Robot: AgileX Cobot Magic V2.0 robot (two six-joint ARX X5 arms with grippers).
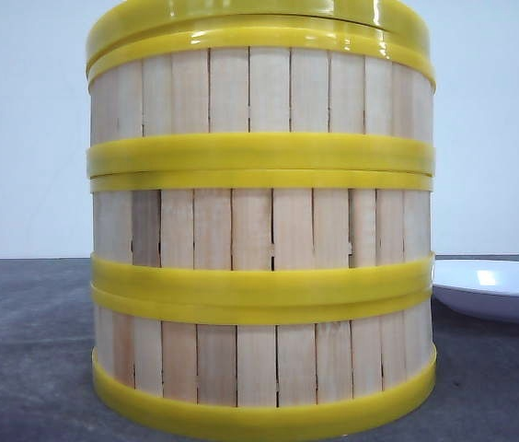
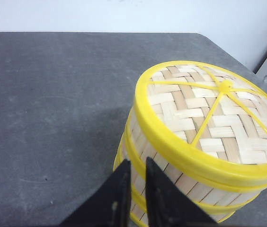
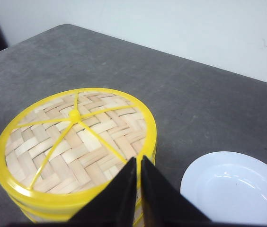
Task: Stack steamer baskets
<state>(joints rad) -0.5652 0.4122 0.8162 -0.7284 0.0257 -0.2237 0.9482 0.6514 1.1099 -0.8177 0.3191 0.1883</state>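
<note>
Three steamer baskets stand stacked in one tower: top [image 1: 259,92], middle [image 1: 259,226], bottom [image 1: 259,364]. Each has light-wood slats and yellow rings. A woven bamboo lid [image 2: 204,113] with a yellow rim covers the top one. My left gripper [image 2: 136,163] is shut and empty, hanging in the air, higher than the lid. Also shut and empty, my right gripper [image 3: 138,160] hovers over the lid's [image 3: 76,137] edge on the side toward the plate. Neither gripper shows in the front view.
A white plate [image 1: 499,285] lies on the dark grey table [image 2: 53,94] just right of the stack, and in the right wrist view the plate [image 3: 235,189] is close to the fingers. A pale wall rises behind the table.
</note>
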